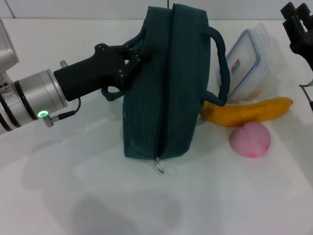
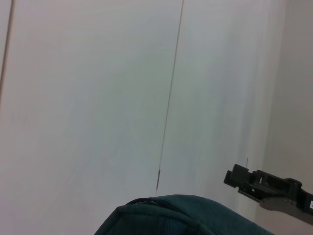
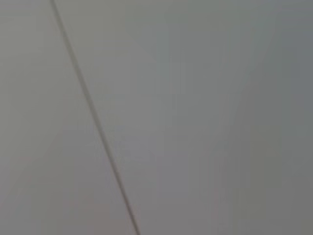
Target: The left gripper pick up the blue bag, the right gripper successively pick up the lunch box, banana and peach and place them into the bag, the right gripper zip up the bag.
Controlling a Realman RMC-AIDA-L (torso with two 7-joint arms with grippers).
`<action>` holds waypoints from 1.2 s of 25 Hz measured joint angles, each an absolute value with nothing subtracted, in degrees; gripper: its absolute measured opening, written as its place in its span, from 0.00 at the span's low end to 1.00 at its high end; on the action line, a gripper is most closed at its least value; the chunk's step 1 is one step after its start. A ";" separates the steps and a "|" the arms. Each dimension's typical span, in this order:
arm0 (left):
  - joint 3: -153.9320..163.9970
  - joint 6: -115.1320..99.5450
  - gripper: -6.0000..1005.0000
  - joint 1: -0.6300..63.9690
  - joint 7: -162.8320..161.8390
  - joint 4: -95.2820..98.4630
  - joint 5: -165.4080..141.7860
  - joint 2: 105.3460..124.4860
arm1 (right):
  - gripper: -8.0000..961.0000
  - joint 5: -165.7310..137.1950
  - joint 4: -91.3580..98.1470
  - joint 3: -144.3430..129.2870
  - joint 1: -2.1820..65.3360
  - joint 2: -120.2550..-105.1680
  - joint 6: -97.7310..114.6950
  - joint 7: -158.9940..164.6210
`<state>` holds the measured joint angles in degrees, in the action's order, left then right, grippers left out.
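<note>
Left tool [image 1: 131, 62] level, clamping blue bag [image 1: 166, 83] side; right tool [image 1: 298, 27] raised.

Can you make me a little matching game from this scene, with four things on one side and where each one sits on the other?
Things:
1. blue bag
2. lunch box
3. banana
4. peach

Places:
A. leaning tilted behind the banana
B. lying between box and peach
C. held by the left claw at its side
D. nearest the camera, in front of the banana

Pairs: 1-C, 2-A, 3-B, 4-D

blue bag [image 1: 166, 83] frame centre; lunch box [image 1: 249, 61] upper right, banana [image 1: 249, 111] and peach [image 1: 250, 139] below it.
</note>
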<state>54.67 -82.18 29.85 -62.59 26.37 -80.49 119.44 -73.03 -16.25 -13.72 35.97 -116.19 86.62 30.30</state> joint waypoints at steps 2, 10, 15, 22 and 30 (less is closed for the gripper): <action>54.67 -82.18 0.04 29.88 -62.59 26.36 -80.54 119.44 | 0.43 -73.20 -19.44 -11.06 35.84 -116.19 86.82 26.30; 54.66 -82.18 0.04 29.88 -62.58 26.61 -80.66 119.44 | 0.46 -73.81 -24.70 -7.32 35.69 -116.19 85.12 22.25; 54.67 -82.17 0.05 29.96 -62.58 26.65 -80.69 119.44 | 0.49 -73.86 -25.92 -3.83 36.57 -116.19 79.91 20.42; 54.67 -82.17 0.05 29.97 -61.90 26.76 -80.67 119.50 | 0.57 -74.72 -26.55 -3.65 37.79 -116.19 78.00 20.13; 54.67 -82.17 0.05 29.97 -61.72 26.81 -80.52 119.53 | 0.68 -75.49 -26.71 -3.51 38.16 -116.19 75.61 20.03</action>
<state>54.67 -82.17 29.97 -61.72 26.81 -80.52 119.53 -75.49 -26.71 -3.51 38.16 -116.19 75.61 20.03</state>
